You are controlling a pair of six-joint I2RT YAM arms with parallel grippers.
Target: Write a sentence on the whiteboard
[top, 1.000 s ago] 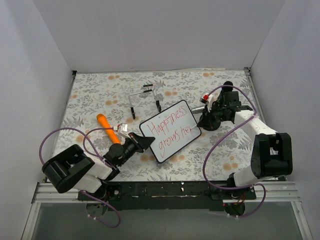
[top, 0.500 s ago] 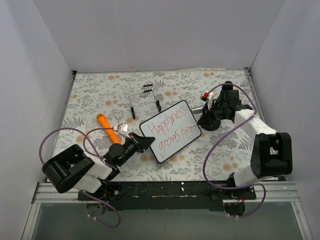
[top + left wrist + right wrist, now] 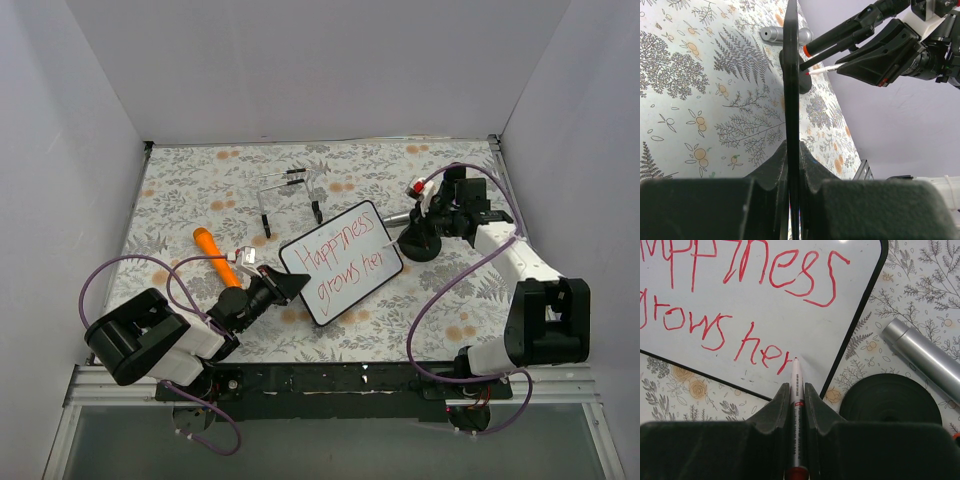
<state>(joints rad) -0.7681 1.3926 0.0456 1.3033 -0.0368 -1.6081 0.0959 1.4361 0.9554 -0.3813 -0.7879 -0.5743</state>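
Left gripper (image 3: 793, 150) clamps the whiteboard's (image 3: 840, 325) edge; right gripper (image 3: 796, 390) pinches a red marker (image 3: 796, 382), tip a little off the white surface just after the sentence's (image 3: 720, 332) "her".

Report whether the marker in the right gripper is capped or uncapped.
Uncapped: in the right wrist view the marker shows its bare pointed tip in front of the whiteboard.

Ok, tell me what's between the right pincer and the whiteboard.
The red marker the right pincer holds, its tip just off the whiteboard after "her"; the right wrist view shows it.
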